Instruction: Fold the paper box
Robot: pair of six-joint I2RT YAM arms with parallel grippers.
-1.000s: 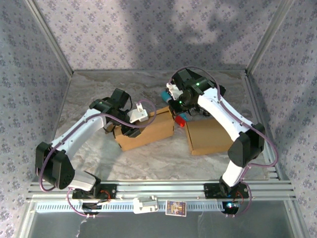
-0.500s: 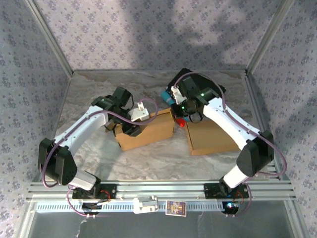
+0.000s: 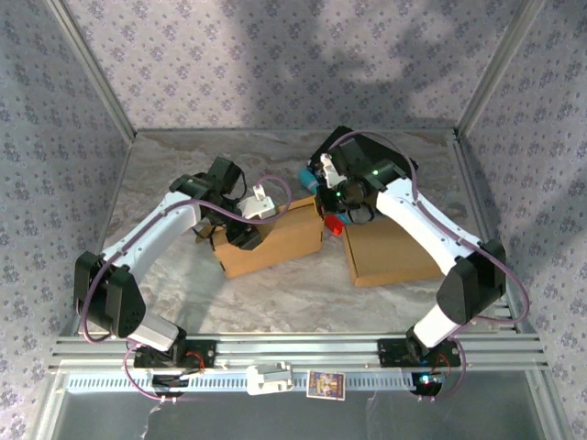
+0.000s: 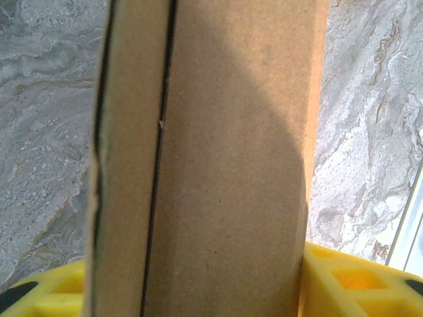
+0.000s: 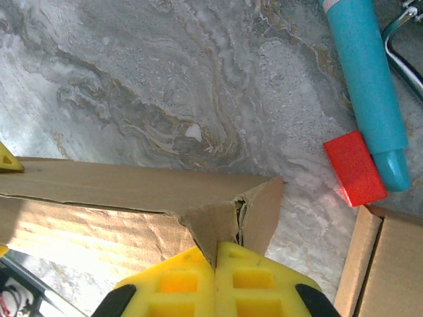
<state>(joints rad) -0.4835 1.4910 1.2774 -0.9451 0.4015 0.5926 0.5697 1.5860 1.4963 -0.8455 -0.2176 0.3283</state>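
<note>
Against a second ago, only small shifts. Right arm: elbow now further outward, with the right tool (image 5: 217,261) no less tight at the right-hand corner of the paper box (image 3: 280,240). Left tool (image 3: 246,222): turned slightly at the box's left end. Box itself: hardly displaced, lying mid-worktop (image 3: 275,156), just left of a second flat cardboard piece (image 3: 390,252). Reads as both grips settling ahead of a fold rather than a fold completed; shape unfinished.

Left tool: spread just enough to straddle a doubled cardboard wall, yellow fingers (image 4: 344,284) against its two outer faces, so clenched on the box. Right tool: pinched almost closed on a thin corner flap. Lying untouched near that corner: a teal pen (image 5: 367,86) and a red block (image 5: 355,168).
</note>
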